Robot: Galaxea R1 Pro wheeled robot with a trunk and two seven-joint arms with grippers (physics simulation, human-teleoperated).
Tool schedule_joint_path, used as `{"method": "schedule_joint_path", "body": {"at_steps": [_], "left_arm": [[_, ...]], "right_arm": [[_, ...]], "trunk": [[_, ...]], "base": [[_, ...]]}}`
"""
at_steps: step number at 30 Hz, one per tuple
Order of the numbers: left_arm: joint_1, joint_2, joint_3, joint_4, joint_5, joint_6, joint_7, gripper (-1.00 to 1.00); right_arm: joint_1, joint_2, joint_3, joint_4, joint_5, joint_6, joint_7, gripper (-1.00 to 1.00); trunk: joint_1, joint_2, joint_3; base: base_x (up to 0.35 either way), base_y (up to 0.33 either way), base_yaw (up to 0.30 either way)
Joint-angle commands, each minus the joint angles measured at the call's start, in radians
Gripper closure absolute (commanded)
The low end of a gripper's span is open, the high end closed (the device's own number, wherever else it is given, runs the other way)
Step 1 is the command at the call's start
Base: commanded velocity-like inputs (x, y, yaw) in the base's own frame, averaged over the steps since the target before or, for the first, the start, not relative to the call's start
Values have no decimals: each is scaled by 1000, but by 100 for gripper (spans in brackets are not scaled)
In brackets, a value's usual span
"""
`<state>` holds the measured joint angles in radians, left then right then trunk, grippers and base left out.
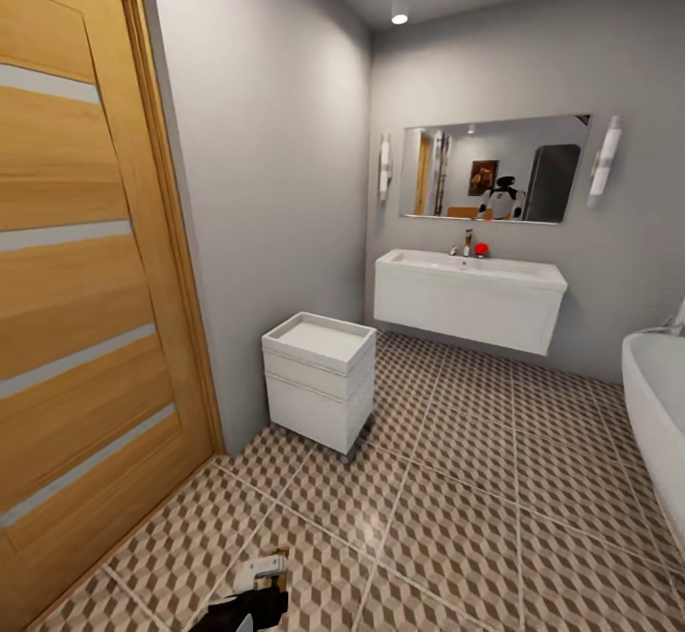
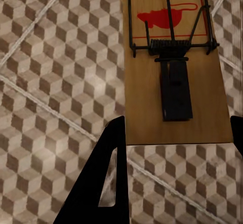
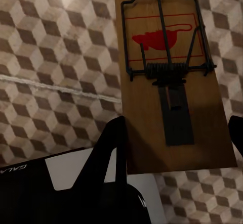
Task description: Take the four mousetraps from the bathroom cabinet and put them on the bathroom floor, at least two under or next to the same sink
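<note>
— Where are we?
— Carrying: the left gripper (image 2: pixel 174 133) grips one mousetrap (image 2: pixel 172 62), the right gripper (image 3: pixel 177 138) another mousetrap (image 3: pixel 169 77).
— Next?
— We roll toward the sink (image 1: pixel 468 297), right of frame centre, and lower both onto the bathroom floor (image 1: pixel 457 499) beneath.

matt wooden mousetrap (image 2: pixel 172 62) (black metal wire), tiled bathroom floor (image 2: pixel 55 82).

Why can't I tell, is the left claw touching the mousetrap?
Touching. In the left wrist view, the mousetrap sits between the left claw fingers, its edge against one finger.

head view across bathroom, wrist views close above floor (image 2: pixel 50 82)
</note>
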<state>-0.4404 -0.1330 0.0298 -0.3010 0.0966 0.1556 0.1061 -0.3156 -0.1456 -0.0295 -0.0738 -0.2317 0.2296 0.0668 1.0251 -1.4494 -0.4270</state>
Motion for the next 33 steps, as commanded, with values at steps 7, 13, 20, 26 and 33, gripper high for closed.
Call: {"method": "schedule_joint_path", "body": {"at_steps": [7, 13, 20, 26, 33], "left_arm": [[0, 0, 2, -3, 9, 10, 4, 100], [0, -1, 2, -3, 9, 11, 4, 100], [0, -1, 2, -3, 9, 12, 4, 100], [0, -2, 2, -3, 9, 13, 4, 100], [0, -2, 2, -4, 8, 9, 5, 100]], "right_arm": [[0, 0, -3, -1, -4, 5, 9, 100], [0, 0, -3, -1, -5, 5, 10, 100], [0, 0, -3, -1, -5, 5, 10, 100], [0, 0, -3, -1, -5, 5, 10, 100], [0, 1, -3, -1, -5, 6, 8, 100]], "trunk": [[0, -1, 1], [0, -1, 3], [0, -1, 6], [0, -1, 8], [0, -1, 10]], "base": [[0, 0, -292], [0, 0, -292], [0, 0, -292], [0, 0, -292], [35, 0, -267]]}}
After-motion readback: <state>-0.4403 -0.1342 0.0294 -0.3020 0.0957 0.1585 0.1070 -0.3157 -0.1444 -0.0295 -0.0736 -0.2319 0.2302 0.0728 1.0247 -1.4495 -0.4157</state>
